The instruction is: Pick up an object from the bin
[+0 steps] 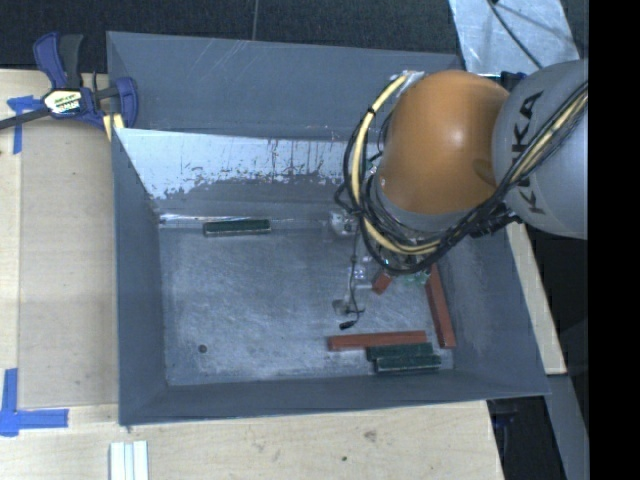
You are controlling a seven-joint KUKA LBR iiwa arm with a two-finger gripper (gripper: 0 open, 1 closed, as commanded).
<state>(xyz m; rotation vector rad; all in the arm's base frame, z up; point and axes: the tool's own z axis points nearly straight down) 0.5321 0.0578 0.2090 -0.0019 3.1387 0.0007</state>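
The gripper (349,308) is seen poised low over the bin (140,298) floor, right of centre; whether it is open cannot be told. A brown bar (365,342) is laid just beside it, by the near wall.

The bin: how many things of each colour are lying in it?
Dark green sticks: 3, by the back wall and at the front.
Red-brown sticks: 2, at the front and on the right.
Small red piece: 1.
Total: 6.
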